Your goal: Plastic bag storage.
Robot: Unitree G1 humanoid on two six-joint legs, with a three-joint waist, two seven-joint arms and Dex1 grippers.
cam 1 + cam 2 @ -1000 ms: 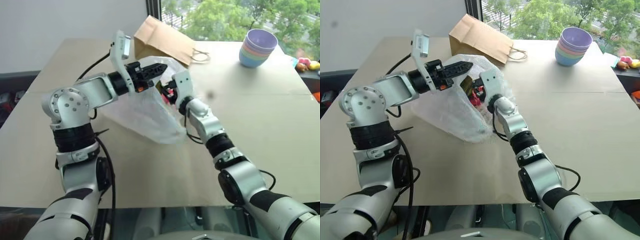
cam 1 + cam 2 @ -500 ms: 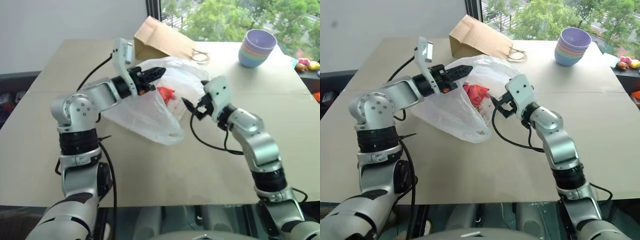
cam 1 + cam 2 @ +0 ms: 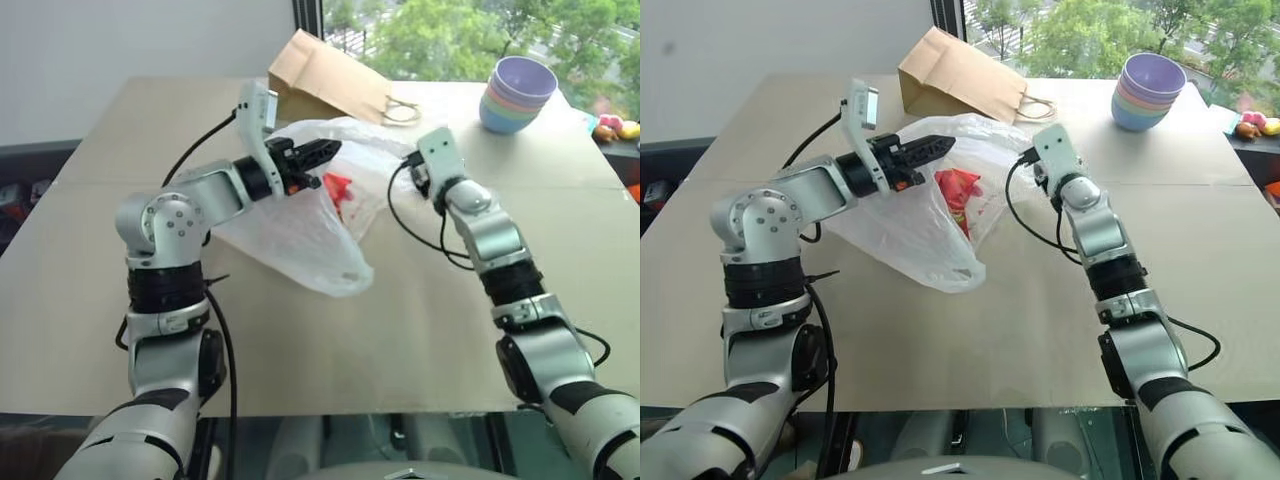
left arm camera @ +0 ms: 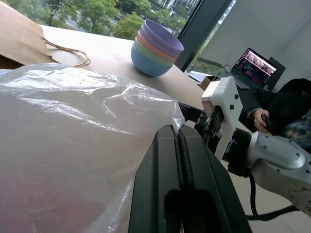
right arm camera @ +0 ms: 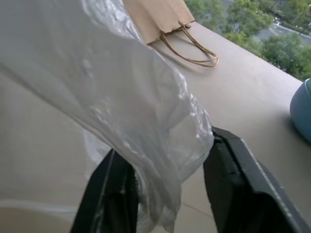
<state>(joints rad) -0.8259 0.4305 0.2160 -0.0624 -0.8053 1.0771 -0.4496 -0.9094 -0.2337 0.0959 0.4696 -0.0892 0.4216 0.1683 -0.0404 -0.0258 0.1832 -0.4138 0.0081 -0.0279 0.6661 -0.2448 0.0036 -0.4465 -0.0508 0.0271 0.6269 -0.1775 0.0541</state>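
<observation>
The bench (image 3: pixel 300 340) is mostly bare. The plastic bag (image 3: pixel 300 235) is held up centre frame, a red packet (image 3: pixel 338 190) visible inside. Its top edge is pinched by the left pincer (image 3: pixel 325 152), pressed together; film is bunched between the right pincer's (image 5: pixel 167 194) parted fingers.

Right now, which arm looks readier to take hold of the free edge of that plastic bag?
Probably the right: its fingers stand apart around a fold of the plastic bag, while the left fingers are shut on its other edge.
</observation>
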